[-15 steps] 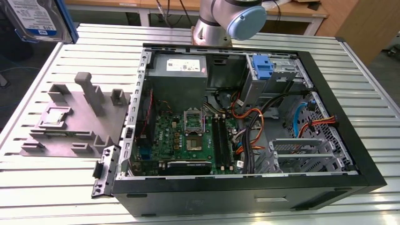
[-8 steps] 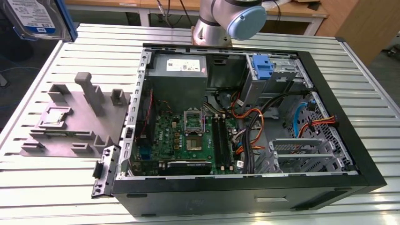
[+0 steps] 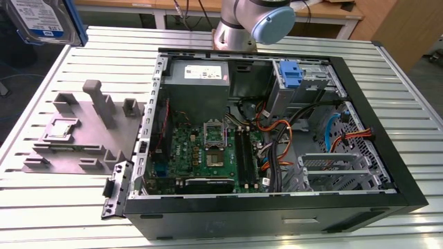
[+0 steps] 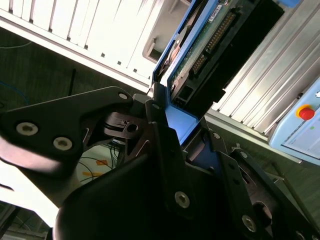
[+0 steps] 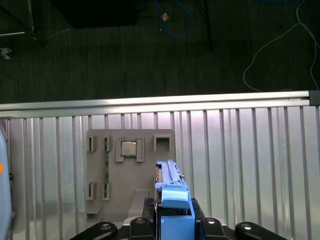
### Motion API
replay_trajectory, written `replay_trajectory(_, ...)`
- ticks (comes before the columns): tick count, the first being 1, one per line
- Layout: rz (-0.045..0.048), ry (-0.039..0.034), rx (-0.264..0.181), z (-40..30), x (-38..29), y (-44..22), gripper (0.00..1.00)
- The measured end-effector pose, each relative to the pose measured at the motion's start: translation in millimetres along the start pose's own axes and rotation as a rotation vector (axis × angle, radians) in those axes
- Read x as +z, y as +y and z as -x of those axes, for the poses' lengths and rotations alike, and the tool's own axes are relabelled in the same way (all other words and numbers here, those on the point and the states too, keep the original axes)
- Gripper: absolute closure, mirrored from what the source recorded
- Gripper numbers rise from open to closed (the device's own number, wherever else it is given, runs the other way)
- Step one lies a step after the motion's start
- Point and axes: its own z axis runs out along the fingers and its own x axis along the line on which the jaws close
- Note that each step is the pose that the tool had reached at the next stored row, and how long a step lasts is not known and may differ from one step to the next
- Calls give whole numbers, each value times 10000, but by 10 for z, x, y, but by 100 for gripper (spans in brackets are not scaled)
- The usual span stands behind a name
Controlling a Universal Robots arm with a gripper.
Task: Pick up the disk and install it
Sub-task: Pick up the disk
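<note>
Carrying the disk [image 3: 45,21] high over the slatted bench [image 3: 62,218], above the corner at the exterior view's far left and well apart from the open computer case [image 3: 277,129]. Judged as the stretch between the task's two halves: pick-up done, install not yet done.

Pinched in the claw [image 4: 179,111], with dark fingers [image 4: 159,131] pressed together on the bright blue bracket [image 4: 182,125] at one end of the drive. Circuit-board face and connector row turned toward the second wrist view. Seen edge-on in the first wrist view, standing up out of the claw, with the grey parts fixture [image 5: 115,190] on the bench beyond it and a small square chip [image 5: 128,148] seated in one pocket, close to the bench's edge.

Install, as a judgement: calls for bringing the drive across to the case, squaring the bracket with a drive bay, and sliding it home clear of the orange and black cables [image 3: 280,135]. Cannot tell which bay from here: perhaps the metal cage [image 3: 332,168] toward the bench's near edge, or the slot beside the bare blue clip [image 3: 291,72].

Arm rooted at its base [image 3: 232,31] on the bench's far edge behind the case, blue-capped joint [image 3: 272,23] above it. Wrist cocked so that the drive hangs nearly upright, slightly tilted, label facing the exterior view.
</note>
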Motion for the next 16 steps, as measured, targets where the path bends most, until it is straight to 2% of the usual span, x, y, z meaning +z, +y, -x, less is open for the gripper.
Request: replay_trajectory(16,0,0,0,-18,-1,-42,64)
